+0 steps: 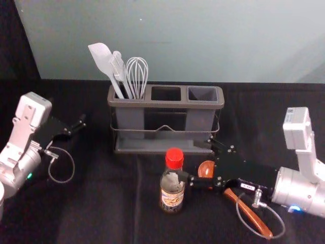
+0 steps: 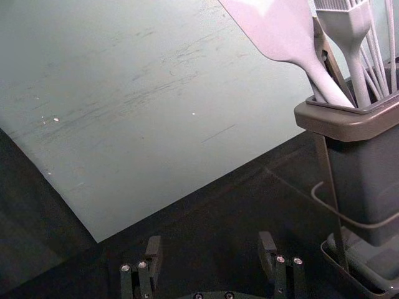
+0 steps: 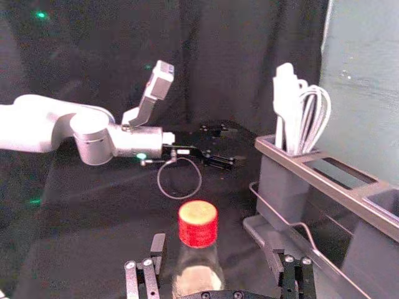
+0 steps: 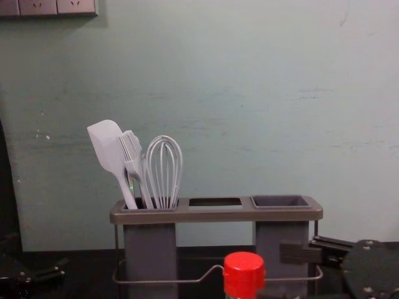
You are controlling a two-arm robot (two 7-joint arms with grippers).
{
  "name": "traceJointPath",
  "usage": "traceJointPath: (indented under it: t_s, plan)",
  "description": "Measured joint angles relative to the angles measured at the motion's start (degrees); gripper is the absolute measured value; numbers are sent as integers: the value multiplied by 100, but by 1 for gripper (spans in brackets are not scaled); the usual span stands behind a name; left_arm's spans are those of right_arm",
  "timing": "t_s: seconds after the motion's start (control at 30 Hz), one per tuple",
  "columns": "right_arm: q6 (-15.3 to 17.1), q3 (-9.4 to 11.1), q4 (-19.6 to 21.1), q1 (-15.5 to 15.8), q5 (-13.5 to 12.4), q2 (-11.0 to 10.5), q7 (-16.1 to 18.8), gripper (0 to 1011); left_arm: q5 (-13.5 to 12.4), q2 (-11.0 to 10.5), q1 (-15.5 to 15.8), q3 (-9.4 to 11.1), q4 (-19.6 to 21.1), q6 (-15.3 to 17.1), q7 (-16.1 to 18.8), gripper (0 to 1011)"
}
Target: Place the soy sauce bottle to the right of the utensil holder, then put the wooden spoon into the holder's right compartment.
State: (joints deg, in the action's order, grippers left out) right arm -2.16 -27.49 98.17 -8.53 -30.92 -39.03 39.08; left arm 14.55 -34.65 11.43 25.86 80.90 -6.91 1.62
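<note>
While a soy sauce bottle (image 1: 171, 195) with a red cap (image 1: 174, 158) stands upright on the dark cloth (image 1: 101, 203) near the utensil holder (image 1: 166, 102), roughly before its middle, the right gripper (image 1: 190, 161) reaches in from the right with its fingers spread wide. In the right wrist view, the bottle rises between those fingers (image 3: 158, 252), closer to one than to the other; whether either touches the glass cannot be told. Beneath the same arm lies the reddish-brown wooden spoon (image 1: 249, 213), its bowl (image 1: 206, 169) just right of the bottle and its handle slanting toward the near right, on the near side of the holder's right compartment (image 1: 202, 93). At left, the left gripper (image 1: 76, 123) is parked well apart from the bottle; the left wrist view shows its fingers (image 2: 153, 252) wide apart with nothing between them. Filling the holder's left compartment (image 4: 149, 249) are a pale spatula (image 4: 107, 144), a brush (image 4: 131, 149) and a whisk (image 4: 164, 168), heads up, against a grey-green wall (image 4: 249, 93).
</note>
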Motion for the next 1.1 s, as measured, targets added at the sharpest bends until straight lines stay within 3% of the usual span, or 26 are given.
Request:
traceJointPath:
  t_s: [0.73, 1.1]
  plan:
    - [174, -398, -211, -368, 79, 334, 24, 1004, 0, 0, 0, 0, 0, 0, 0, 1005]
    - [157, -418, -250, -390, 73, 362, 42, 1004, 0, 0, 0, 0, 0, 0, 0, 1005]
